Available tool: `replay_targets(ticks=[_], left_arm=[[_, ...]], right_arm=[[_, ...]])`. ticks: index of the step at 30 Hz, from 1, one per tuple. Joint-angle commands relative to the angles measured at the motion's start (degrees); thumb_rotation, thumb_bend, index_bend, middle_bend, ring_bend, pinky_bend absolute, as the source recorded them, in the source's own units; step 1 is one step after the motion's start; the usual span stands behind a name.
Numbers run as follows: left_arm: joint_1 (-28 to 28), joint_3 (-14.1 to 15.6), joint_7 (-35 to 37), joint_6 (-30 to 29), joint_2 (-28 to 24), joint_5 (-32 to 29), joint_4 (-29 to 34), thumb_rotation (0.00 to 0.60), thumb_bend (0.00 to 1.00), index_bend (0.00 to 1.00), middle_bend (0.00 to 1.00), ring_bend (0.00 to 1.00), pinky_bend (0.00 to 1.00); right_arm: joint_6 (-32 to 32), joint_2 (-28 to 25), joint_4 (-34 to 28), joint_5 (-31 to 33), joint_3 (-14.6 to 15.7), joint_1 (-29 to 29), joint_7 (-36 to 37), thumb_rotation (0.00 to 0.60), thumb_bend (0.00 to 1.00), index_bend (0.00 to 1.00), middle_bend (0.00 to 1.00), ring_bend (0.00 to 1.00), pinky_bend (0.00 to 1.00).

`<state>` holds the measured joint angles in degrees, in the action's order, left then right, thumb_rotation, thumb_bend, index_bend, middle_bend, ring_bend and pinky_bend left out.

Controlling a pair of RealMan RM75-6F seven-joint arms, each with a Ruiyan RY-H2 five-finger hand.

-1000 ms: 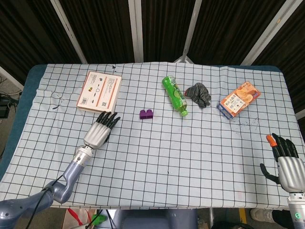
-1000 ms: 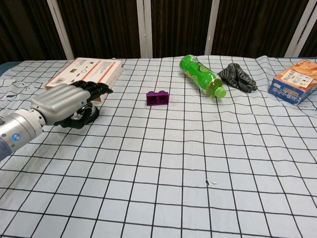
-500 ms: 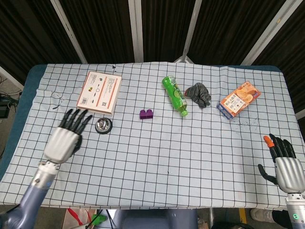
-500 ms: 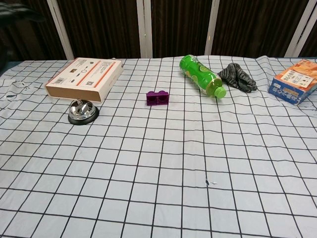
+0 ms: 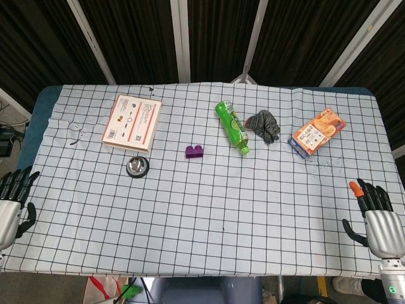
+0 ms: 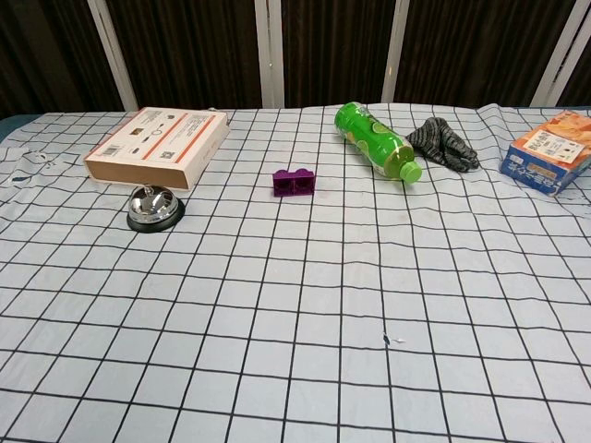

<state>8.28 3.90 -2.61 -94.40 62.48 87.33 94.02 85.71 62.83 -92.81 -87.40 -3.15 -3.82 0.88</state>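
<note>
My left hand (image 5: 11, 209) hovers at the table's near left corner, fingers apart and holding nothing. At the near right corner my right hand (image 5: 378, 218) is likewise spread and empty. Neither hand shows in the chest view. A silver call bell (image 5: 137, 166) (image 6: 153, 208) stands left of centre, just in front of a flat white and orange box (image 5: 132, 121) (image 6: 160, 145). A small purple brick (image 5: 195, 151) (image 6: 294, 183) lies near the middle. A green bottle (image 5: 232, 126) (image 6: 377, 140) lies on its side beyond it.
A crumpled grey glove (image 5: 264, 125) (image 6: 443, 143) sits right of the bottle. An orange snack box (image 5: 317, 132) (image 6: 553, 151) lies at the far right. A checked cloth (image 5: 209, 215) covers the table; dark curtains hang behind.
My left hand has pulled back from over the bell to the table's near left corner, leaving the bell uncovered. The right hand has barely moved.
</note>
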Motion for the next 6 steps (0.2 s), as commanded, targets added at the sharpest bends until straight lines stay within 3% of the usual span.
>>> replay_targets(ticks=[1, 6], left_arm=[[-1.2, -0.1, 1.6, -0.9, -0.3, 1.5, -1.8, 0.6, 0.95, 0.0, 0.0, 0.0, 0.03], [-2.4, -0.2, 1.7, -1.8, -0.4, 2.5, -1.9, 0.6, 0.95, 0.0, 0.0, 0.0, 0.03]], right_arm=[[0.1, 0.0, -0.2, -0.2, 0.0, 0.0, -0.4, 0.6, 0.39, 0.08, 0.0, 0.0, 0.0], [0.6, 0.0, -0.6, -0.6, 0.0, 0.1, -0.9, 0.6, 0.39, 0.08, 0.0, 0.0, 0.0]])
